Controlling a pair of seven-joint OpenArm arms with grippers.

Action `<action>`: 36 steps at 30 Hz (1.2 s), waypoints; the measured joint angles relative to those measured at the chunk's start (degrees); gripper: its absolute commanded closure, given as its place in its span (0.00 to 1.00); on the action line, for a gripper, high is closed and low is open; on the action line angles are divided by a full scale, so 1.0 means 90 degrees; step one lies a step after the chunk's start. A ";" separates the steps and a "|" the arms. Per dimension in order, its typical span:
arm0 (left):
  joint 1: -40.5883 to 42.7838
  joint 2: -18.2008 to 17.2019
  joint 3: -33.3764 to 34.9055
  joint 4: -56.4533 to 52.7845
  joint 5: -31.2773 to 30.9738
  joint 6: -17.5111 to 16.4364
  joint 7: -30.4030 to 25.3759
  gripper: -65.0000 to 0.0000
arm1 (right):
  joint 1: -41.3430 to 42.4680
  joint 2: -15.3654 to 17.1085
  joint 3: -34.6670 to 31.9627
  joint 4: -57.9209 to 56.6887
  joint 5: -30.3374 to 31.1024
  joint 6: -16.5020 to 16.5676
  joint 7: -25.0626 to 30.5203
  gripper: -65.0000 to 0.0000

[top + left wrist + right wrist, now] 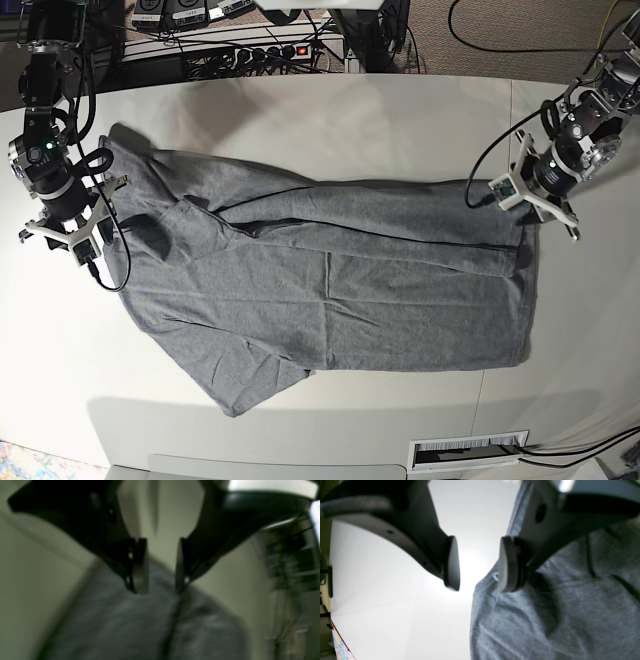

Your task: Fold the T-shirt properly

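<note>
Where the pale desk (400, 110) fills most of the base view, the T-shirt (340, 290) lies spread across its middle, a broad heather-grey sheet stopping short of the view's left and right edges. One long fold ridge crosses the upper part of the cloth, with the top portion turned down over the body. A short sleeve (255, 385) sticks out toward the near edge of the desk, and a second sleeve (135, 160) points toward the far left corner. Cables and a power strip (265, 50) sit beyond the far edge of the desk.

At the view's left stands the right arm, its right pincer (70, 225) hanging over the shirt's left edge beside that far sleeve. From the right wrist camera, the right pincer (478, 563) is spread, with bare desk showing in the gap and nothing between the pads; one pad (506, 563) sits above the grey fabric's border.

At the view's right, the left pincer (540, 205) hangs over the shirt's upper right corner. Its wrist view is blurred, yet the left pincer (161, 565) plainly stands spread with an empty gap, the grey cloth (140, 625) lying below it.
</note>
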 measured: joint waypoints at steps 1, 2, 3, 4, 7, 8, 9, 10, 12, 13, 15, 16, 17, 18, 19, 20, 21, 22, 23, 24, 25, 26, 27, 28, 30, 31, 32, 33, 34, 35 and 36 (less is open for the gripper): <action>0.0002 0.0044 0.0000 0.0012 -0.0141 -0.0194 -0.0007 0.74 | 0.0000 0.0000 0.0000 0.0000 -0.0046 -0.0155 0.0022 0.60; 0.0005 0.0092 0.0000 0.0022 -0.0231 -0.0330 -0.0007 0.76 | 0.0002 0.0002 0.0000 0.0005 -0.0051 -0.0299 0.0046 0.60; 0.0007 0.0158 0.0000 0.0022 -0.0265 -0.0352 -0.0010 0.78 | 0.0005 0.0005 0.0002 0.0024 -0.0068 -0.0296 0.0046 0.60; 0.0005 0.0236 0.0000 0.0022 -0.0257 -0.0342 -0.0007 0.81 | 0.0015 0.0002 0.0002 0.0051 -0.0019 -0.0294 0.0041 0.61; -0.0046 0.0440 0.0000 0.0022 -0.0255 -0.0345 -0.0012 0.88 | 0.0017 0.0002 0.0002 0.0121 0.0520 -0.0291 -0.0080 0.83; -0.0053 0.0481 0.0000 0.0022 -0.0250 -0.0345 -0.0015 0.89 | 0.0017 0.0000 0.0002 0.0146 0.0690 -0.0265 -0.0216 0.93; -0.0073 0.0527 0.0000 0.0022 -0.0126 -0.0352 -0.0010 0.92 | 0.0015 -0.0002 0.0002 0.0151 0.0811 -0.0240 -0.0299 1.00; -0.0090 0.0546 0.0000 0.0022 -0.0010 -0.0345 -0.0010 0.95 | 0.0015 -0.0034 0.0002 0.0151 0.0872 -0.0192 -0.0376 1.00; -0.0143 0.0546 0.0000 0.0022 0.0182 -0.0342 -0.0017 1.00 | -0.0032 -0.0092 0.0002 0.0151 0.0882 -0.0197 -0.0423 1.00; -0.0189 0.0544 0.0000 0.0022 0.0277 -0.0345 -0.0005 1.00 | -0.0083 -0.0124 0.0002 0.0151 0.0901 -0.0202 -0.0420 1.00; -0.0282 0.0544 0.0000 0.0022 0.0296 -0.0323 -0.0005 1.00 | -0.0204 -0.0163 0.0002 0.0153 0.0916 -0.0194 -0.0488 1.00; -0.0316 0.0544 -0.0002 0.0022 0.0291 -0.0323 -0.0002 1.00 | -0.0274 -0.0182 0.0002 0.0155 0.0930 -0.0199 -0.0539 1.00; -0.0333 0.0544 -0.0002 0.0022 0.0272 -0.0301 -0.0007 1.00 | -0.0347 -0.0197 0.0002 0.0155 0.0935 -0.0197 -0.0619 1.00; -0.0342 0.0544 0.0000 0.0022 0.0209 -0.0301 -0.0005 1.00 | -0.0435 -0.0199 0.0002 0.0155 0.0937 -0.0165 -0.0663 1.00; -0.0340 0.0546 0.0000 0.0015 0.0119 -0.0311 -0.0007 1.00 | -0.0537 -0.0204 0.0002 0.0155 0.0940 -0.0126 -0.0682 1.00; -0.0342 0.0551 0.0000 -0.0027 0.0090 -0.0328 -0.0024 1.00 | -0.0641 -0.0206 0.0002 0.0155 0.0942 -0.0097 -0.0704 1.00; -0.0345 0.0556 0.0000 -0.0107 0.0080 -0.0328 -0.0036 1.00 | -0.0741 -0.0209 0.0002 0.0155 0.0962 -0.0095 -0.0724 1.00; -0.0345 0.0561 0.0000 -0.0228 0.0085 -0.0325 -0.0039 1.00 | -0.0833 -0.0211 0.0000 0.0153 0.0959 -0.0083 -0.0729 1.00; -0.0347 0.0561 0.0000 -0.0369 0.0075 -0.0330 -0.0039 1.00 | -0.0896 -0.0211 0.0002 0.0153 0.0964 -0.0080 -0.0729 1.00; -0.0345 0.0561 0.0000 -0.0503 0.0083 -0.0325 -0.0017 1.00 | -0.0940 -0.0209 0.0002 0.0153 0.0962 -0.0083 -0.0726 1.00; -0.0342 0.0559 0.0000 -0.0639 0.0095 -0.0335 -0.0002 1.00 | -0.0954 -0.0209 0.0002 0.0153 0.0964 -0.0080 -0.0726 1.00; -0.0342 0.0559 0.0000 -0.0755 0.0129 -0.0328 -0.0022 1.00 | -0.0954 -0.0209 0.0002 0.0153 0.0964 -0.0075 -0.0729 1.00; -0.0345 0.0559 0.0000 -0.0826 0.0260 -0.0306 -0.0078 1.00 | -0.0952 -0.0209 0.0002 0.0153 0.0964 -0.0075 -0.0729 1.00; -0.0355 0.0561 -0.0002 -0.0872 0.0478 -0.0386 -0.0061 1.00 | -0.0952 -0.0209 0.0002 0.0153 0.0967 -0.0075 -0.0729 1.00; -0.0406 0.0563 -0.0019 -0.0874 0.0809 -0.0729 0.0180 1.00 | -0.0952 -0.0209 0.0002 0.0153 0.0959 0.0000 -0.0857 1.00; -0.0435 0.0561 -0.0032 -0.0857 0.0911 -0.0942 0.0313 1.00 | -0.0952 -0.0209 0.0005 0.0153 0.0954 0.0180 -0.0964 1.00; -0.0464 0.0556 -0.0051 -0.0852 0.0916 -0.1122 0.0379 1.00 | -0.0952 -0.0209 0.0007 0.0153 0.0957 0.0321 -0.1066 1.00; -0.0476 0.0532 -0.0056 -0.0852 0.0840 -0.1256 0.0401 1.00 | -0.0954 -0.0211 0.0007 0.0153 0.0964 0.0364 -0.1137 1.00; -0.0488 0.0495 -0.0061 -0.0850 0.0736 -0.1372 0.0401 1.00 | -0.0952 -0.0206 0.0007 0.0153 0.0964 0.0447 -0.1212 1.00; -0.0491 0.0459 -0.0070 -0.0848 0.0658 -0.1513 0.0408 1.00 | -0.0950 -0.0206 0.0007 0.0153 0.0964 0.0491 -0.1341 1.00; -0.0495 0.0425 -0.0083 -0.0831 0.0629 -0.1661 0.0469 1.00 | -0.0952 -0.0206 0.0007 0.0153 0.0962 0.0624 -0.1435 1.00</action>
